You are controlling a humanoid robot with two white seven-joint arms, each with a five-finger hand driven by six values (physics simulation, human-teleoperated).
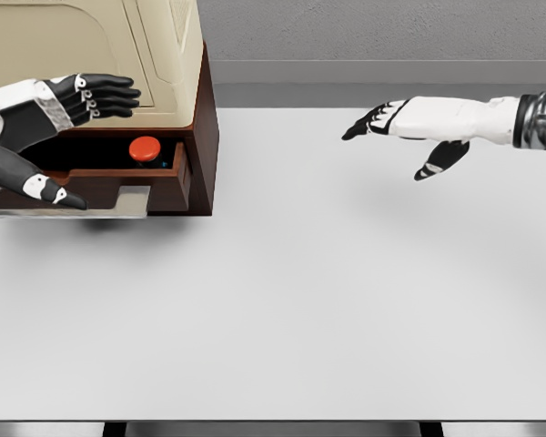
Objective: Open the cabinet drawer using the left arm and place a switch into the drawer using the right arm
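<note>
The red round-capped switch (146,148) sits in the open brown wooden drawer (177,177), well apart from the released right robot hand (391,123) above the white worktop (300,300).

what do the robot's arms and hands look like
Both arms have smooth white shells. The right arm has a black and grey ringed wrist joint. The left hand and right hand pair white backs with black fingers; small white plates mark the left hand's knuckles and thumb.
</note>
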